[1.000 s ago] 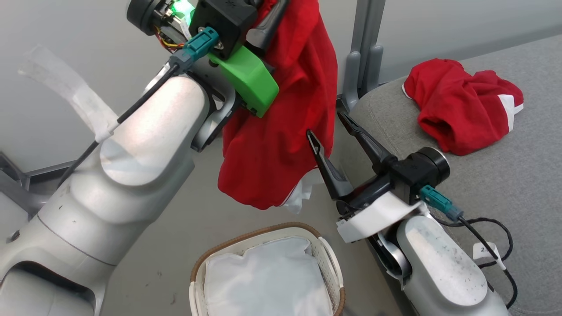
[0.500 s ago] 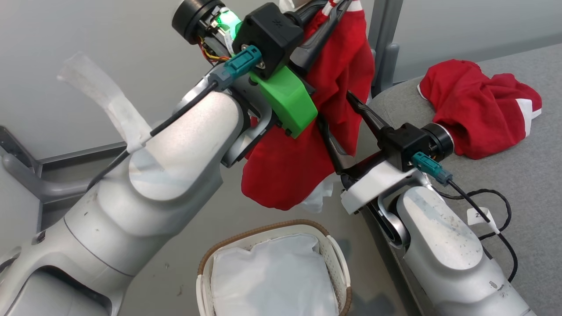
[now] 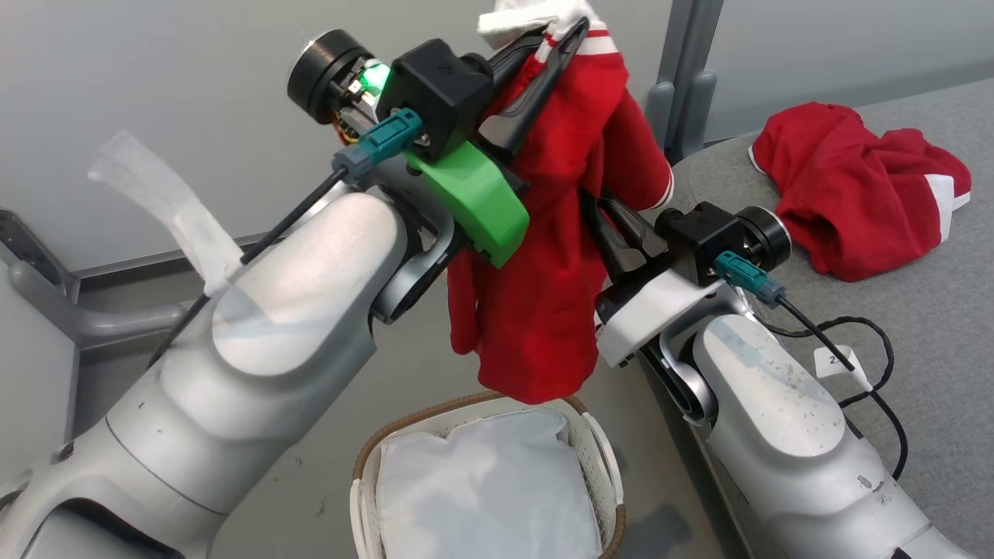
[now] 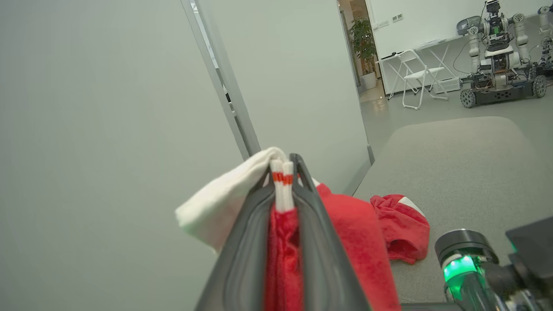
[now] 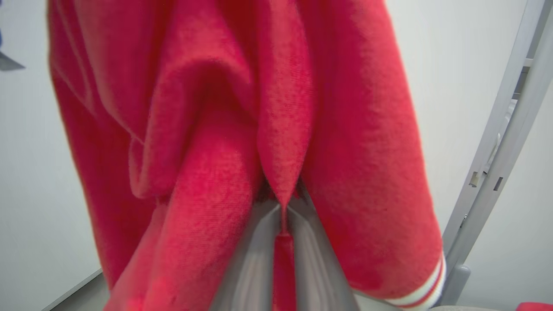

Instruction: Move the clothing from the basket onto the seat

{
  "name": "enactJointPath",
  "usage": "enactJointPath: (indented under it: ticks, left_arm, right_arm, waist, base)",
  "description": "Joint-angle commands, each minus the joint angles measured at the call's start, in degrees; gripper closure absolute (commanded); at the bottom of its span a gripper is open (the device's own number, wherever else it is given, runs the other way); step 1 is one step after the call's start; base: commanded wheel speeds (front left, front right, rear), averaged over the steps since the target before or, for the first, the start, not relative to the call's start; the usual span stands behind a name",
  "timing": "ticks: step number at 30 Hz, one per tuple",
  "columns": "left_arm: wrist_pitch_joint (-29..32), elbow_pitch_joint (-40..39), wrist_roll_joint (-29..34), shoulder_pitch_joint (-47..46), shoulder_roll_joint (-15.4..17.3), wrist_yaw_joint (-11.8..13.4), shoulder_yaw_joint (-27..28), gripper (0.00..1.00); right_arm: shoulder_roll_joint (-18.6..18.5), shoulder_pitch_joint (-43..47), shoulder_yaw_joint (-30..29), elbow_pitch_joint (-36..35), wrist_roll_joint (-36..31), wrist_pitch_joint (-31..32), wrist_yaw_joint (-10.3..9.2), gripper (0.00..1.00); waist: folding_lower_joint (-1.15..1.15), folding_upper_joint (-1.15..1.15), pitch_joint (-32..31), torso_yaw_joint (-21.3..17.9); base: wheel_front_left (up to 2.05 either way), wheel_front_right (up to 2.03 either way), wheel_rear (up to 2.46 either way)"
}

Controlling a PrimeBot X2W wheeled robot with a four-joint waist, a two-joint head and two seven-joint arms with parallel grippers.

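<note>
A red shirt [image 3: 543, 303] with white stripes hangs in the air above the basket [image 3: 435, 417]. My left gripper [image 3: 561, 37] is raised high and shut on the shirt's white-striped edge; in the left wrist view the left gripper [image 4: 283, 166] pinches the shirt [image 4: 281, 255]. My right gripper [image 3: 602, 211] is shut on a fold at the shirt's right side, and in the right wrist view the right gripper [image 5: 283, 209] clamps a ridge of the shirt [image 5: 207, 129]. A second red shirt [image 3: 854, 194] lies crumpled on the grey seat [image 3: 932, 349].
The basket holds a plain white sheet [image 3: 481, 497] and stands on the floor just left of the seat's edge. A grey metal post [image 3: 683, 85] rises behind the seat's corner. A black cable [image 3: 862, 349] trails over the seat beside my right forearm.
My right gripper moved level into the hanging shirt and shut on a fold of it. The left gripper keeps its hold and the shirt hangs narrower. The camera view has shifted.
</note>
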Motion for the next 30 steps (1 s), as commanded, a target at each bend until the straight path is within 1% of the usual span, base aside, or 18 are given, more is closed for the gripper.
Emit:
enactJointPath:
  ticks: [1,4,5,6,7,8,9,13,16,19,26,30]
  left_arm:
    - [-0.7,0.8,-0.6,1.6,0.7,0.5,0.6,1.00]
    - [-1.6,2.4,-2.1,3.7,1.3,0.8,1.3,1.00]
    - [-2.1,3.0,-2.5,4.5,1.5,0.8,1.6,0.98]
    - [-2.5,3.5,-2.9,5.1,1.6,0.9,1.8,0.88]
    - [-2.9,4.2,-3.2,5.8,1.8,1.0,2.1,0.65]
    - [-3.4,4.7,-3.4,6.4,1.9,1.1,2.3,0.34]
    - [-4.1,5.4,-3.8,7.2,2.0,1.3,2.5,0.00]
    - [-6.3,7.7,-5.2,10.2,1.8,1.5,3.3,0.00]
    - [-7.5,9.1,-4.3,12.0,2.2,2.0,2.9,0.00]
    - [-8.4,10.5,-4.6,14.7,1.7,2.2,3.0,0.00]
    - [-9.4,11.9,-4.9,20.2,0.2,2.8,4.1,0.00]
    - [-9.5,11.9,-3.7,22.6,0.0,3.6,5.1,0.00]
  right_arm:
    - [-0.2,-0.4,-0.4,0.2,-0.4,-0.3,-0.08,1.00]
    - [-0.2,-0.3,-0.9,0.3,-0.8,-0.3,-0.08,1.00]
    - [-0.2,-0.2,-1.1,0.2,-1.1,-0.3,-0.08,1.00]
    - [-0.2,-0.1,-1.3,0.2,-1.2,-0.3,-0.08,1.00]
    - [-0.2,0.1,-1.6,0.1,-1.4,-0.3,-0.08,1.00]
    - [-0.2,0.1,-1.7,0.1,-1.6,-0.3,-0.08,1.00]
    - [-0.2,0.3,-2.0,0.0,-1.8,-0.3,-0.08,1.00]
    - [-0.2,0.8,-3.3,0.2,-2.6,-0.3,-0.08,1.00]
    - [-0.2,1.1,-4.3,0.3,-3.2,-0.3,-0.08,1.00]
    - [-0.2,1.5,-5.5,0.3,-3.8,-0.3,-0.08,1.00]
    - [-0.2,2.3,-8.4,-0.5,-5.4,-0.3,-0.08,1.00]
    - [-0.2,3.1,-9.5,-0.5,-6.1,-0.3,-0.08,1.00]
  waist:
    - [0.00,0.00,0.2,0.0]
    - [0.00,0.00,0.6,-0.1]
    - [0.00,0.00,0.8,-0.1]
    - [0.00,0.00,0.9,-0.1]
    - [0.00,0.00,1.0,-0.1]
    - [0.00,0.00,1.1,-0.1]
    - [0.00,0.00,1.2,-0.1]
    - [0.00,0.00,1.5,0.1]
    - [0.00,0.00,1.7,0.2]
    - [0.00,0.00,1.8,0.4]
    - [0.00,0.00,2.5,0.2]
    - [0.00,0.00,2.9,-0.5]
  base:
    - [0.00,0.00,0.00]
    - [0.00,0.00,0.00]
    - [0.00,0.00,0.00]
    - [0.00,0.00,0.00]
    - [0.00,0.00,0.00]
    - [0.00,0.00,0.00]
    - [0.00,0.00,0.00]
    - [0.00,0.00,0.00]
    - [0.00,0.00,0.00]
    - [0.00,0.00,0.00]
    - [0.00,0.00,0.00]
    - [0.00,0.00,0.00]
